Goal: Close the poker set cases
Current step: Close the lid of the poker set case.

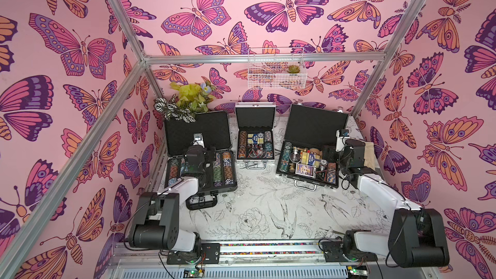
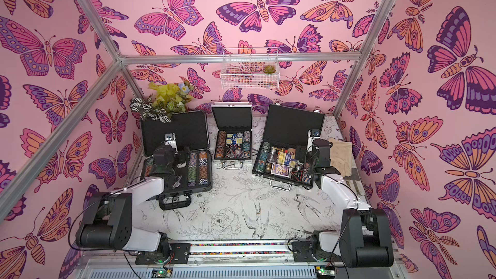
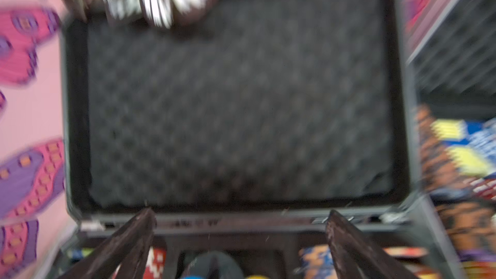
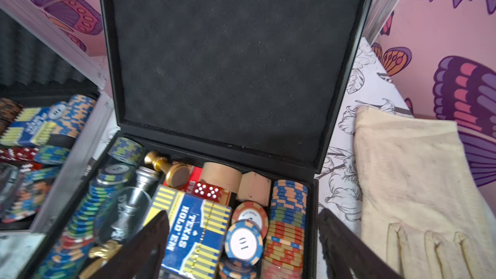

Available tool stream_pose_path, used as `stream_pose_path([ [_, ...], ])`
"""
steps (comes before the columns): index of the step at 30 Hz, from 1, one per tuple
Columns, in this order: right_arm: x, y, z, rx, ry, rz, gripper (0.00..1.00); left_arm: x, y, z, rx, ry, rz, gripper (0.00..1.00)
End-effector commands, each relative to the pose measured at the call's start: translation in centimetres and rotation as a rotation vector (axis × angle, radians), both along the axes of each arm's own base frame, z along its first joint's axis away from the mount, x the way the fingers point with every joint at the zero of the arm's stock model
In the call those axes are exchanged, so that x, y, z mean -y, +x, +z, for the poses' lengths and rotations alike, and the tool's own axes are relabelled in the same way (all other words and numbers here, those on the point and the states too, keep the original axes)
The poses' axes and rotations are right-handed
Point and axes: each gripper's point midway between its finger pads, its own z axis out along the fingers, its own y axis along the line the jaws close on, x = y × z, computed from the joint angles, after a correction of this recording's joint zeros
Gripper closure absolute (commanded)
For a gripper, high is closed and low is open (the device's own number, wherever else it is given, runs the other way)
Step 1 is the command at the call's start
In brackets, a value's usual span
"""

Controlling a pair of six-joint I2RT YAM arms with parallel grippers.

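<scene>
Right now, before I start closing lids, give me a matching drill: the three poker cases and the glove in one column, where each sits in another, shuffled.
Things
1. dark-grey plastic case
2. small silver case
3. wide black case
4. cream glove

Places
A. flat on the table, right of all the cases
B. open, between the other two cases
C. open, under the left gripper
D. open, the right gripper over its right end

Pairs: 1-C, 2-B, 3-D, 4-A
</scene>
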Motion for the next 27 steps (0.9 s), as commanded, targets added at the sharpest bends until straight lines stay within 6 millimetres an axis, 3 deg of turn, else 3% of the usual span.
stream_pose_path([
  [1,-0.3,0.0,2.3,-0.01,0.123,-0.045,0.14,0.7,-1.1,-0.1,-0.081,-0.007,-0.001,0.0],
  [8,0.8,2.0,5.9,0.023,0.321,-0.228,0.2,5.4,-0.6,4.5,-0.093,-0.134,-0.246,0.0],
  [12,0.5,4.4,6.6,0.016,0.459,-0.287,0.26,6.1,-0.7,6.0,-0.158,-0.236,-0.169,0.0],
  [15,0.7,6.2,7.0,0.021,0.538,-0.349,0.29,8.1,-1.6,6.7,-0.178,-0.237,-0.137,0.0],
  [20,0.6,9.1,8.3,0.057,0.678,-0.412,0.31,12.8,-2.9,5.5,-0.249,-0.151,-0.171,0.0],
  [21,0.6,10.0,7.5,0.043,0.694,-0.433,0.32,13.7,-3.1,5.0,-0.264,-0.159,-0.178,0.0],
  [27,0.3,13.0,7.9,0.066,0.827,-0.493,0.33,19.0,-4.0,1.4,-0.408,-0.15,-0.225,0.0],
])
